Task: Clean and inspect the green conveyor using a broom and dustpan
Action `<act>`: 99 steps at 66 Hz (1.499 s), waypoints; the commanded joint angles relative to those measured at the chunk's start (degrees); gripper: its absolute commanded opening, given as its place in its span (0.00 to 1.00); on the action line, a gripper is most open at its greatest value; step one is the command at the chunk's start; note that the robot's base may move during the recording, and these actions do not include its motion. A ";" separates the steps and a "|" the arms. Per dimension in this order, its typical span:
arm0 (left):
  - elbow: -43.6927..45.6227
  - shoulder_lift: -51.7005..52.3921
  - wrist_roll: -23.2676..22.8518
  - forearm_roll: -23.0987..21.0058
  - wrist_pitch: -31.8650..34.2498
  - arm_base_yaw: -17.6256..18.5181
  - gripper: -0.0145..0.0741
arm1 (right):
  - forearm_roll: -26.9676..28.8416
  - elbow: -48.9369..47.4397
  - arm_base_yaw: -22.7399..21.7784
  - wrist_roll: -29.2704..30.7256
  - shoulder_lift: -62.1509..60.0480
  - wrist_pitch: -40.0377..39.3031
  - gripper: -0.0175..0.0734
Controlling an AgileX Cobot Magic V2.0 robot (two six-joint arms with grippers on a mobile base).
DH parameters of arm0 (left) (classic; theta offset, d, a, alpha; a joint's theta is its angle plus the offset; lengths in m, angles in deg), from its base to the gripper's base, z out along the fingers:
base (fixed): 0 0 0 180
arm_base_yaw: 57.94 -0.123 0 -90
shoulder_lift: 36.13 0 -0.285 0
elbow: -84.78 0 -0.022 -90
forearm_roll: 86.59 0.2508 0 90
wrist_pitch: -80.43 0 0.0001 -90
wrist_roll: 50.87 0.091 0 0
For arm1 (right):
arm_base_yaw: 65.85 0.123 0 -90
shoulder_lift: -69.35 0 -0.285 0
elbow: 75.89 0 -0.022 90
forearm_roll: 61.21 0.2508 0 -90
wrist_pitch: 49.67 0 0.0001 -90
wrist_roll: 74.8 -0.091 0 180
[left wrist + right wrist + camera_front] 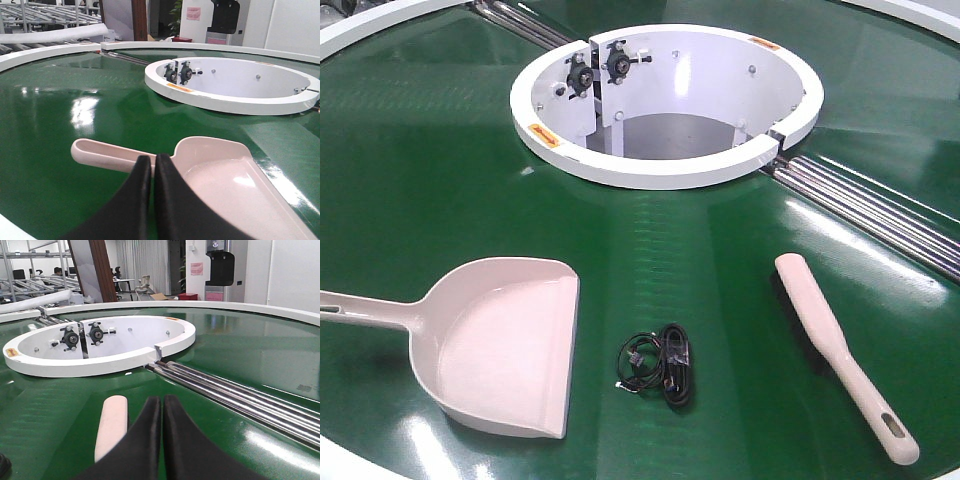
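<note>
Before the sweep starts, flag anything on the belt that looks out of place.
A small black coiled cable lies on the green conveyor between the dustpan and the broom. It is no cleaning tool, so it looks like a stray item. Nothing appears spilled or damaged.

Glossy green conveyor (420, 180), beige dustpan (500, 350) lying left, beige broom (817, 312) lying right

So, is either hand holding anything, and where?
Nothing: the left hand and right hand are shut, empty; dustpan and broom lie loose on the green conveyor.
</note>
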 commanded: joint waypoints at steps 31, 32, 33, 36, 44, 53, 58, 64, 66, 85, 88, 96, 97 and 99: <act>-1.82 0.80 -0.10 -0.06 4.54 -0.11 0.15 | -0.55 1.17 -0.33 0.20 -1.03 -4.09 0.18; -1.82 0.80 -0.10 -0.06 4.54 -0.11 0.15 | -0.55 1.17 -0.33 0.20 -1.03 -4.09 0.18; -1.82 0.80 -0.10 -0.06 4.54 -0.11 0.15 | -0.55 1.17 -0.33 0.20 -1.03 -4.09 0.18; -1.82 0.80 -0.10 -0.06 4.54 -0.11 0.15 | -0.55 1.17 -0.33 0.20 -1.03 -4.09 0.18; -1.82 0.80 -0.10 -0.06 4.54 -0.11 0.15 | -0.55 1.17 -0.33 0.20 -1.03 -4.09 0.18; -1.82 0.80 -0.10 -0.06 4.54 -0.11 0.15 | -0.55 1.17 -0.33 0.20 -1.03 -4.09 0.18; -1.76 0.80 -0.10 -0.06 4.59 -0.11 0.15 | -0.55 1.17 -0.33 0.20 -1.03 -4.09 0.18; -1.76 0.80 -0.10 -0.06 4.59 -0.11 0.15 | -0.55 1.17 -0.33 0.20 -1.03 -4.09 0.18; -1.76 0.80 -0.10 -0.06 4.59 -0.11 0.15 | -0.55 1.17 -0.33 0.20 -1.03 -4.09 0.18; -1.70 0.80 0.42 0.42 9.37 -0.11 0.15 | -0.55 1.17 -0.33 0.20 -1.03 -4.16 0.18; -1.25 0.80 0.30 0.34 13.02 -0.11 0.15 | -0.55 1.17 -0.33 0.20 -1.03 -4.16 0.18; 2.59 0.38 0.28 0.28 17.20 -0.11 0.15 | -0.55 1.17 -0.33 0.20 -1.03 -4.16 0.18; 3.54 0.18 0.28 0.28 17.05 -0.06 0.15 | -0.55 1.17 -0.33 0.20 -1.03 -4.16 0.18; 5.28 -0.50 0.28 0.28 16.42 0.03 0.15 | -0.55 1.17 -0.33 0.20 -1.03 -4.16 0.18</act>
